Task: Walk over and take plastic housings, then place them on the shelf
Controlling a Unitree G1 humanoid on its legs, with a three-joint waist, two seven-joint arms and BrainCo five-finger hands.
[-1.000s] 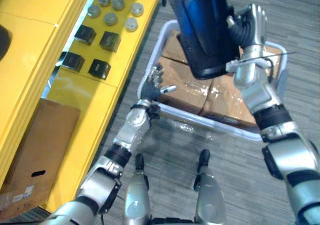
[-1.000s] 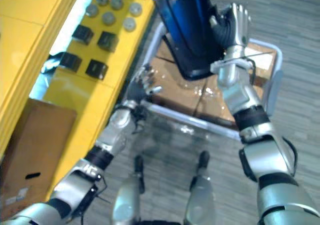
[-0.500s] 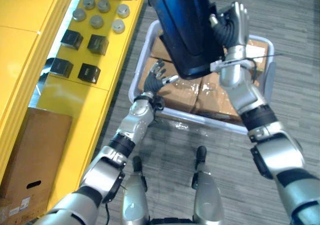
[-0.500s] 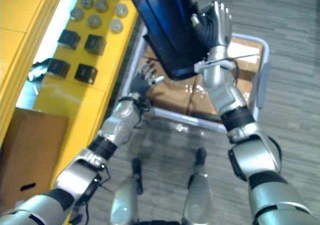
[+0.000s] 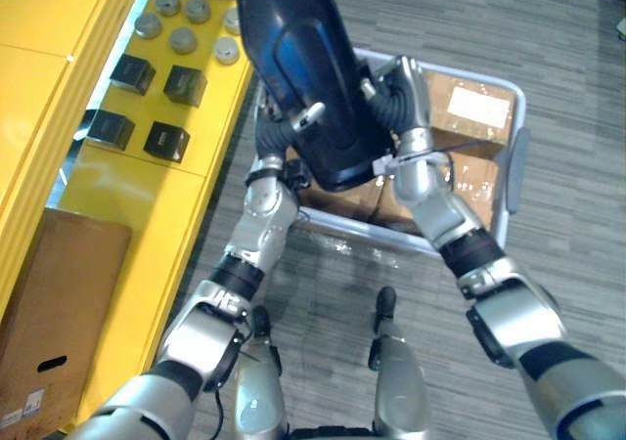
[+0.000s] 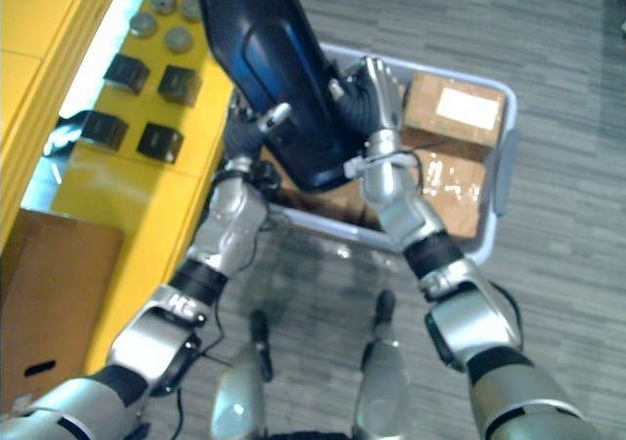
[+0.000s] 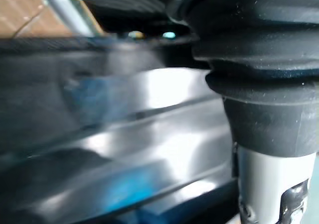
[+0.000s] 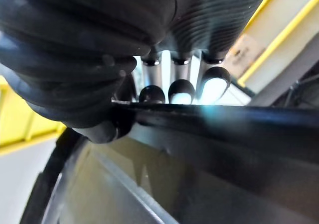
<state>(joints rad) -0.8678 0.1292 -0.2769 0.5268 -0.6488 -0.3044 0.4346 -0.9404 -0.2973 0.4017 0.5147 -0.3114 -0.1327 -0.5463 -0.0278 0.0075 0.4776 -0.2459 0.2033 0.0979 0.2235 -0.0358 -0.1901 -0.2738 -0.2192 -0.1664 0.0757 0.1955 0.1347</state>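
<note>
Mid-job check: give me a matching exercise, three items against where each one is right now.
Things:
1. large dark blue plastic housing
2. small black cubes
3. brown cardboard boxes

Places:
A. on the yellow shelf
B. in the pale grey plastic bin
C. held up in the right hand

Pairs: 1-C, 2-A, 3-B

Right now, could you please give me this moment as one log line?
housing: gripped by right hand, left hand closing on it | under it: bin with boxes | shelf: robot's left
</note>
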